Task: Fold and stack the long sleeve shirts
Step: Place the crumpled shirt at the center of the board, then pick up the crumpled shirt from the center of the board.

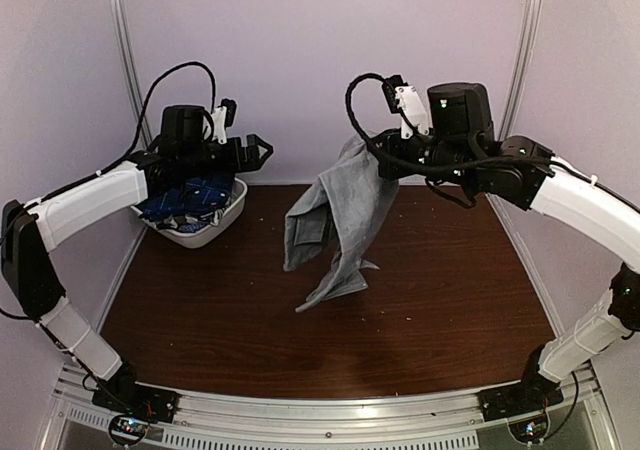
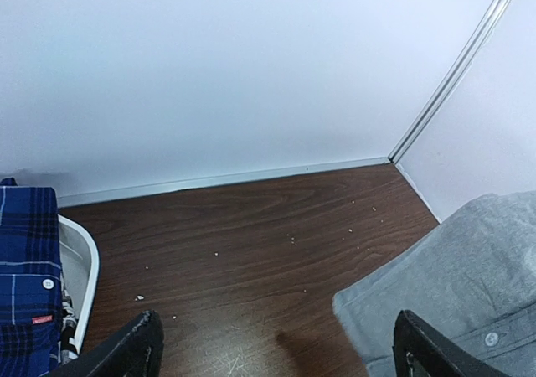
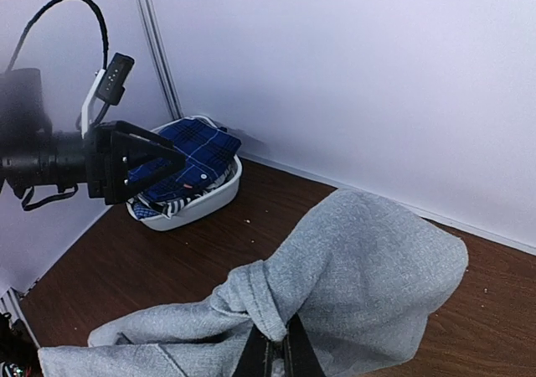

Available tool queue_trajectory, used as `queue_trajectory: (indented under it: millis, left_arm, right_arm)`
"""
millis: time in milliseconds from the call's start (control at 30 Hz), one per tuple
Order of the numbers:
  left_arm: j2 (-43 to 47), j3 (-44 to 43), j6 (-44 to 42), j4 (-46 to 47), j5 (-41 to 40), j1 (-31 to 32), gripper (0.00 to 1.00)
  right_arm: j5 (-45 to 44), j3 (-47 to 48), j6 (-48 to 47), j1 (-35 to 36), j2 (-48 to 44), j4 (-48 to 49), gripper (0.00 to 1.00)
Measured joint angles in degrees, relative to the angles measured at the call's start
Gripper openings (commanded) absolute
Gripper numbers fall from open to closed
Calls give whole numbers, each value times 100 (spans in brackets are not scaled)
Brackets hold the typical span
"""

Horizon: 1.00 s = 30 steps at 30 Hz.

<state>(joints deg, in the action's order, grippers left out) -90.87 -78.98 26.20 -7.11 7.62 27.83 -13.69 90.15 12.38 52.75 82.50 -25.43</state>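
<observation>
White basket (image 1: 228, 220) sits at far-left corner of table (image 1: 300, 340), w/ blue plaid shirts (image 1: 190, 198) piled inside. L gripper (image 1: 256, 153) hovers well above & right of basket's rim, jaws spread wide, holding nothing. It sits btwn basket & grey shirt (image 1: 338, 215). R gripper (image 1: 378, 160) is well right of basket, up off the wood, pinched tight on shirt's top. Shirt hangs down bunched; can't tell if its low end touches. Pale crumbs (image 2: 291, 240) dot wood right of basket. Small red tag (image 2: 42, 319) on a plaid shirt, text unreadable.

White arm links (image 1: 90, 205), black joints (image 1: 30, 260), black jaws, looped cables (image 1: 362, 110)
</observation>
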Motion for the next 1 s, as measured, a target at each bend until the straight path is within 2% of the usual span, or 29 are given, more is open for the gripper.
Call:
queue_trajectory:
  millis: [33, 67, 100, 133, 167, 267, 333, 433, 533, 700, 833, 1000]
  left_arm:
    - [101, 37, -11, -13, -11, -4, 98]
    - [199, 70, -20, -33, -17, -4, 98]
    - [275, 90, -26, -48, -31, -4, 98]
    - [328, 94, -35, -72, -39, -4, 98]
    - [363, 96, -42, -81, -52, -4, 98]
    - [387, 122, -44, -133, -66, -2, 98]
    - [387, 188, -52, -216, -74, 4, 98]
    - [387, 356, -103, -393, -83, 48, 98]
    - [400, 660, -142, -533, -81, 221, 98]
    - [407, 1279, -179, -791, -79, 929, 97]
    - [404, 1825, -170, -920, -39, 1464, 96]
    - [162, 2026, -192, -929, -57, 1805, 97]
  right_arm:
    - [352, -66, 61, -155, -20, 136, 2]
    - [726, -212, 142, -378, -37, 321, 11]
    - [1119, -433, 236, -662, -50, 522, 27]
    - [1410, -647, 334, -918, -48, 664, 52]
    - [1790, -975, 435, -1292, -4, 857, 66]
    - [2236, -1631, 669, -2057, 402, 957, 86]
    - [2267, -1912, 778, -2284, 756, 859, 94]
    - [2129, -2387, 872, -2098, 859, 678, 96]
    - [1801, -2695, 997, -1502, 597, 531, 96]
    - [949, -3167, 1515, -341, 17, 461, 96]
    - [461, -3648, 2127, 457, -72, 356, 94]
    - [190, -4190, 2800, 1027, 87, 157, 92]
